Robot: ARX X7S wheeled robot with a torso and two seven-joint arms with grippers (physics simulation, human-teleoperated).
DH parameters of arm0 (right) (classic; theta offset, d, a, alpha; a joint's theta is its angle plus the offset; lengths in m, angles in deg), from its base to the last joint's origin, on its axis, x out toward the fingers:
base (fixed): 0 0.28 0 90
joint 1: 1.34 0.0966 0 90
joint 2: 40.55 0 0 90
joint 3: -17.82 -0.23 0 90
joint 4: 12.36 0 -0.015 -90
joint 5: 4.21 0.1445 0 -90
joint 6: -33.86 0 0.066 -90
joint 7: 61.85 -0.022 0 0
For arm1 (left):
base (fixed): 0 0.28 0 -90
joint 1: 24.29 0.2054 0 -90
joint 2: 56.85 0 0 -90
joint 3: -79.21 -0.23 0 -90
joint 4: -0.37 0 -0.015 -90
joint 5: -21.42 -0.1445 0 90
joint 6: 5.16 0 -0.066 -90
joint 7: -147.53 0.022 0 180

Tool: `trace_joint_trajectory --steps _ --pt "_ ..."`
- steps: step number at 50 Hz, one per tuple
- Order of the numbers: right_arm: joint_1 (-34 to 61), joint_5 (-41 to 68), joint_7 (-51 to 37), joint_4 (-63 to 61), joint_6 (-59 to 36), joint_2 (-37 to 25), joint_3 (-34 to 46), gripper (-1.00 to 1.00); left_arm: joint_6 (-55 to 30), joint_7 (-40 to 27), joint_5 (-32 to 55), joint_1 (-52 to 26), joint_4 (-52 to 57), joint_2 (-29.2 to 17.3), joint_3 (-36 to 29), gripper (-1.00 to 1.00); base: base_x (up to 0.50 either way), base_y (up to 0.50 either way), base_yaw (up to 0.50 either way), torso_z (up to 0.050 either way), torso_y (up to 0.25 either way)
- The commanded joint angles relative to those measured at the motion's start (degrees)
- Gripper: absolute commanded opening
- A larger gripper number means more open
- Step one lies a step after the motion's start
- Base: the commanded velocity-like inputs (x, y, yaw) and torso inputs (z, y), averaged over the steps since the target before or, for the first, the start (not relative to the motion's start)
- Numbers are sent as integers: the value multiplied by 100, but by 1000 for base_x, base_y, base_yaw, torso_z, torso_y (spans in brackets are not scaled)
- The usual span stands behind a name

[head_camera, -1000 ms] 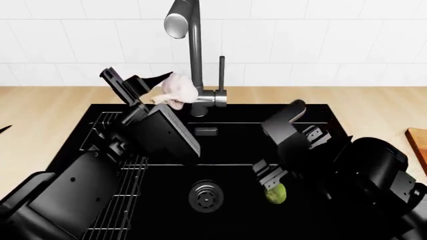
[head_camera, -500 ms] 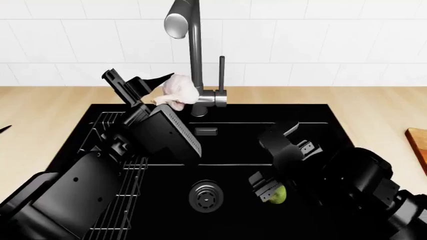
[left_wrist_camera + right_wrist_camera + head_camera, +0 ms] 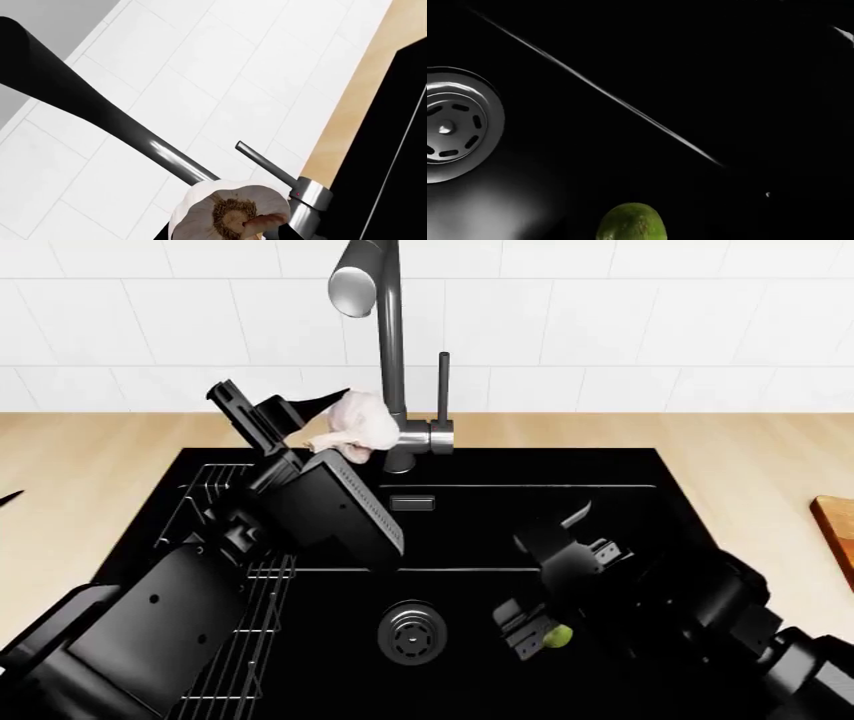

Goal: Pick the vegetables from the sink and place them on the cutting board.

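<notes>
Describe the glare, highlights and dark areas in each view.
Head view: black arms blend into the black sink basin. Left wrist view: evenly bright, a white glint on the grey steel faucet. Right wrist view: mostly black, sheen around the round metal drain; the yellow-green vegetable stays readable.

The right gripper [image 3: 534, 625] hides most of the yellow-green vegetable [image 3: 557, 637]; the cutting board [image 3: 837, 525] is cut off.

bright even light | sink [image 3: 627, 480] near-black | faucet [image 3: 390, 350] glare | sharp

Two glossy black arms, boxy ribbed left forearm [image 3: 334, 510], rounded right housings [image 3: 727, 605], black tools
</notes>
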Motion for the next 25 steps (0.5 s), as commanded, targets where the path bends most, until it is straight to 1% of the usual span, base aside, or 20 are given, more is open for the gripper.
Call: trace_joint_trajectory --steps 1,25 --pt "-64 58 120 133 -8 50 36 100 6 -45 93 7 -8 6 7 -100 0 0 0 0 0" --pt "-2 -253 545 748 270 344 264 100 58 -10 113 26 -42 -23 0 -100 0 0 0 0 0"
